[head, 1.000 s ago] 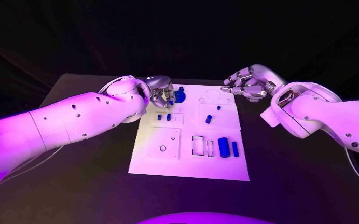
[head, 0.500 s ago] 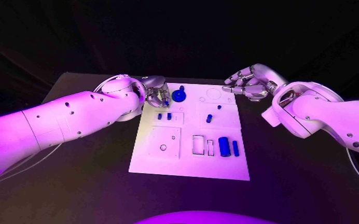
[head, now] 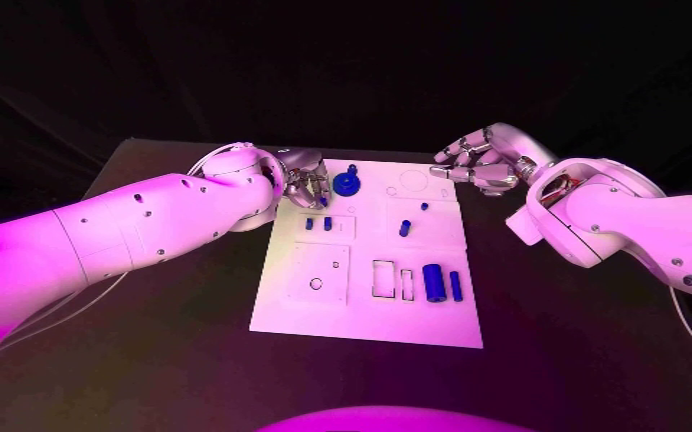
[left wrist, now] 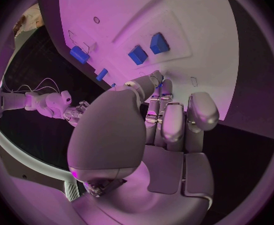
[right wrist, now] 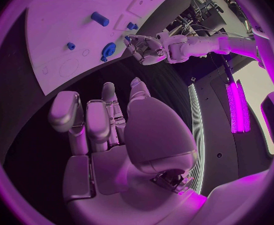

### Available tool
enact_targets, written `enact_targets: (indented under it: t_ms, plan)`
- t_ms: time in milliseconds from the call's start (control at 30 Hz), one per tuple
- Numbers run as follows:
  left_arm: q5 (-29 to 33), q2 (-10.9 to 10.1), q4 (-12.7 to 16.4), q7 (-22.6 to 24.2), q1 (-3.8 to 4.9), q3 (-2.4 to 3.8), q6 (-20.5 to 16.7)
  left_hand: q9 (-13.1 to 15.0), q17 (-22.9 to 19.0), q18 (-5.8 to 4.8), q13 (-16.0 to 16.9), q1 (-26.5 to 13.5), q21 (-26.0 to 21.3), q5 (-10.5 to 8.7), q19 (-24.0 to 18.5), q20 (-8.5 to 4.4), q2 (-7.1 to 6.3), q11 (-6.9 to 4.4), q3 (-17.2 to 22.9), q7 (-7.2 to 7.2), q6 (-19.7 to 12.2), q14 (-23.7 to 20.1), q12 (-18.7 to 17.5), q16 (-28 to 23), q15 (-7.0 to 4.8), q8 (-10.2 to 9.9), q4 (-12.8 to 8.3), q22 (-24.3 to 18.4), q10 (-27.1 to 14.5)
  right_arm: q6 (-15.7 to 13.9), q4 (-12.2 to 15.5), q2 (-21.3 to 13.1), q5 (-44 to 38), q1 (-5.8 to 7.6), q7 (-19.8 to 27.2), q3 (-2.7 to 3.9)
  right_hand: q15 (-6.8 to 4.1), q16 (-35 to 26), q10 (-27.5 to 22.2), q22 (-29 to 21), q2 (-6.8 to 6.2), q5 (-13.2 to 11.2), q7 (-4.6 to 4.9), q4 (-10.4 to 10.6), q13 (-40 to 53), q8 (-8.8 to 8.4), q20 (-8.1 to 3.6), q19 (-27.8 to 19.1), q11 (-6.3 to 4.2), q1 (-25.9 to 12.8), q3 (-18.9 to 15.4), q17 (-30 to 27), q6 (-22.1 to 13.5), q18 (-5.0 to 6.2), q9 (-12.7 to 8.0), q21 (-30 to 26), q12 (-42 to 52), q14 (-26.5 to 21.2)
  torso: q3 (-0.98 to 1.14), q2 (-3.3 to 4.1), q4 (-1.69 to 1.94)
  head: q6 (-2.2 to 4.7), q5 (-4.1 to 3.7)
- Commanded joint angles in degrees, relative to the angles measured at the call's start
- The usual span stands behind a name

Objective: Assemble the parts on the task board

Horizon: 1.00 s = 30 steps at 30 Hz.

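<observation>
The white task board [head: 361, 297] lies mid-table. A round blue part with a knob [head: 346, 185] stands near its far left corner, also seen in the right wrist view [right wrist: 108, 50]. My left hand [head: 302, 186] hovers just left of that part, apart from it, fingers loosely together and holding a small blue part. Two small blue parts [head: 317, 223] sit side by side below it [left wrist: 148, 49]. My right hand [head: 480, 164] hangs off the board's far right corner, fingers half curled, empty [right wrist: 102, 120].
More blue parts stand on the board: a small peg [head: 405, 227], a thick cylinder [head: 433, 283] and a thinner one [head: 454, 286] beside two rectangular slots. Black table surrounds the board, with my white forearms over its left and right sides.
My left hand has moved only slightly, still just left of the round knobbed part, which stays standing on the board. The right hand has barely moved.
</observation>
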Motion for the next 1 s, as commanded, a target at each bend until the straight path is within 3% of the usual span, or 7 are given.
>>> enact_targets:
  t_ms: [33, 1000]
  plan:
    - [-0.35, 0.36, -0.28, -0.28, 0.06, 0.04, 1.18, -0.04, -0.06, -0.28, -0.01, -0.59, -0.03, -0.04, -0.28, 0.09, 0.07, -0.1, 0.0, 0.04, 0.44, 0.02, -0.35, -0.2, 0.12, -0.37, 0.34, -0.05, 0.46, 0.46, 0.08, 0.04, -0.6, -0.03, 0.32, 0.0, -0.47, -0.18, 0.27, -0.07, -0.07, 0.19, -0.03, 0.11, -0.06, 0.31, 0.03, -0.22, 0.02, 0.46, -0.38, -0.05, 0.17, 1.09, 0.1, -0.25, -0.21, 0.02, 0.0, 0.0, 0.01, -0.04, -0.06]
    - [-1.7, 1.56, -1.35, -1.34, 0.03, 0.0, 4.25, -0.07, -0.27, -0.3, 0.03, -0.9, -0.02, -0.04, -0.3, 0.08, -0.05, -0.13, -0.14, 0.0, 0.47, -0.07, -0.51, -0.29, 0.11, -0.49, 0.36, 0.0, 0.57, 0.56, 0.01, 0.14, -0.6, -0.03, 0.35, 0.0, -0.47, -0.18, 0.27, -0.07, -0.07, 0.19, -0.03, 0.11, -0.06, 0.31, 0.03, -0.22, 0.02, 0.46, -0.38, -0.05, 0.17, 1.09, 0.1, -0.25, -0.21, 0.02, -0.03, -0.05, 0.03, -0.22, -0.03]
